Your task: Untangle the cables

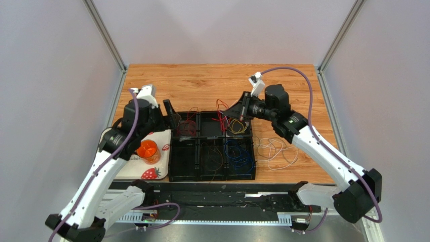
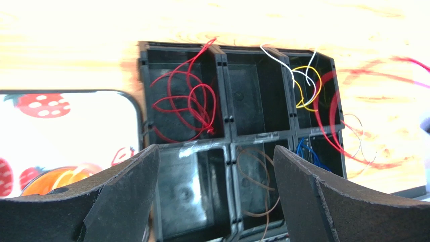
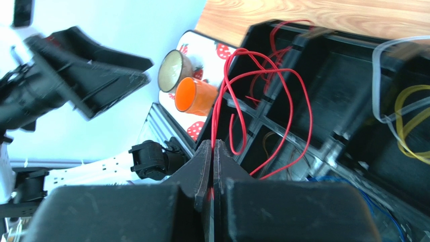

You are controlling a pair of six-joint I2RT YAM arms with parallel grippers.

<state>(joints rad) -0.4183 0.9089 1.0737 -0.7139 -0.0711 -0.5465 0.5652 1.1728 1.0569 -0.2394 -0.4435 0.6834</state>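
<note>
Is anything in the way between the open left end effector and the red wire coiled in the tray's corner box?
Nothing visible. The left end effector hangs open near the tray, and the red cable lies uncovered in its far-left compartment, free to reach from above.

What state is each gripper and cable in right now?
left gripper, open, empty
right gripper, shut on held red cable
held red cable, pinched, looping over the tray
coiled red cable, lying inside the far-left compartment
yellow cable, lying in a compartment
white cables, loose on the table
</note>
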